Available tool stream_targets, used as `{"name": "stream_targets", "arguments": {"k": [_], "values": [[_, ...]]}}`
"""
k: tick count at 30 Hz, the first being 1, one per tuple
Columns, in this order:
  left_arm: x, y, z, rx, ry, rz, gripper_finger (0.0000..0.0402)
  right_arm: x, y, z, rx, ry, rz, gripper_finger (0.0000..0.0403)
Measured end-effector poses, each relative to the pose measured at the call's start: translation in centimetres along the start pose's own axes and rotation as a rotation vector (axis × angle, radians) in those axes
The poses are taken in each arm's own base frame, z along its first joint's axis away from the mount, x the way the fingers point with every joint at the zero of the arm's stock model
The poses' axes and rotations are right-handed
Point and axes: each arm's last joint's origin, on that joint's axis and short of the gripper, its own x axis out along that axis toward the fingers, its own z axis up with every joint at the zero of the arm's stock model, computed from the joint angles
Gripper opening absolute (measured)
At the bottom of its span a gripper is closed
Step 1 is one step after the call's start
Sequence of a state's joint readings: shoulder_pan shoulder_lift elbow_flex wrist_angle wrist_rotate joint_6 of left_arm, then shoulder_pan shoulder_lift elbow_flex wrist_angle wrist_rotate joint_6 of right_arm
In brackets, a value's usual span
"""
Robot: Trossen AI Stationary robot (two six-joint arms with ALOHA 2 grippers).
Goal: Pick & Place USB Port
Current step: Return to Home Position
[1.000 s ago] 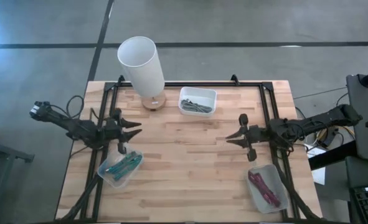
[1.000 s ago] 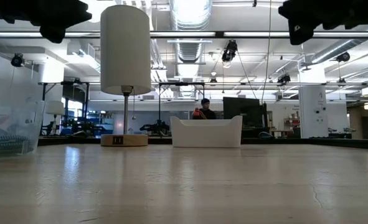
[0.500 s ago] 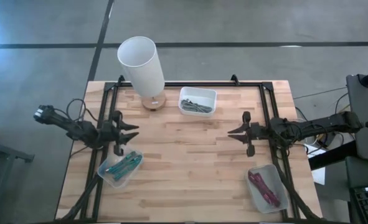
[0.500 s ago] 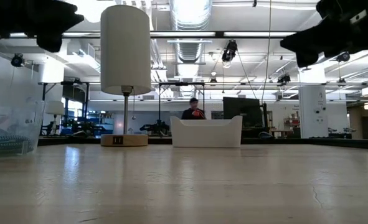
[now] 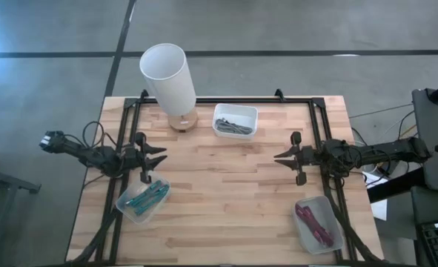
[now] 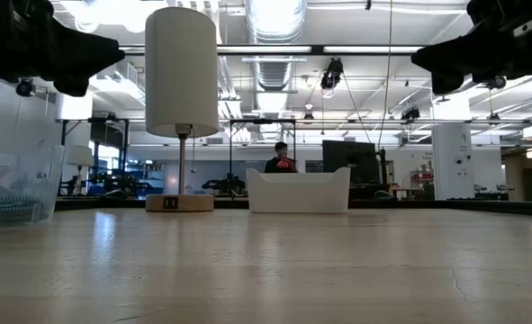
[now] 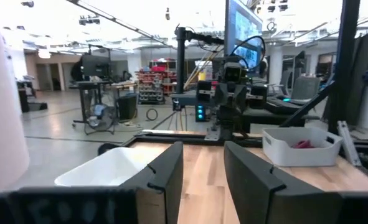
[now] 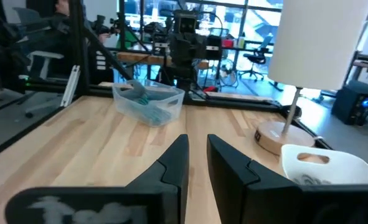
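Both grippers — left gripper (image 5: 161, 155), right gripper (image 5: 279, 158) — have pulled farther out either side of the grey bin (image 5: 236, 107), jaws parted, holding nothing; homing looks nearly done.

We find the left gripper (image 5: 159, 154) and right gripper (image 5: 279, 157) over the table (image 5: 226, 185), well apart, fingers spread. Pink cables (image 5: 315, 225) lie in the near-right bin (image 5: 305, 203). A lamp (image 5: 168, 78) stands at the far edge.
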State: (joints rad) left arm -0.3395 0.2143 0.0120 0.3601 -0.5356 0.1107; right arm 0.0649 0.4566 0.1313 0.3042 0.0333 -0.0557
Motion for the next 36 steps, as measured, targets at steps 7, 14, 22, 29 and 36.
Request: {"name": "stream_targets", "arguments": {"k": [7, 14, 22, 29, 36], "values": [[-0.2, 0.4, 0.1, 0.031, -0.015, 0.027, 0.0122, -0.7, -0.4, -1.4, 0.031, 0.003, -0.031, 0.0052], [-0.3, 0.3, -1.0, 0.005, 0.077, -0.011, 0.0122, -1.2, -0.3, -3.5, 0.106, 0.044, -0.031, 0.0052], [-0.4, 0.4, -1.6, 0.042, 0.14, -0.008, 0.0122, -1.4, -0.3, -3.7, 0.089, 0.073, -0.025, 0.0052], [-0.5, 0.6, -2.0, 0.018, 0.175, 0.018, 0.0122, -1.6, -0.2, -4.9, 0.106, 0.19, -0.023, 0.0052], [-0.8, 1.0, -1.5, 0.027, 0.115, 0.041, 0.0122, -2.2, -0.2, -4.6, 0.09, 0.162, -0.002, 0.0052]]}}
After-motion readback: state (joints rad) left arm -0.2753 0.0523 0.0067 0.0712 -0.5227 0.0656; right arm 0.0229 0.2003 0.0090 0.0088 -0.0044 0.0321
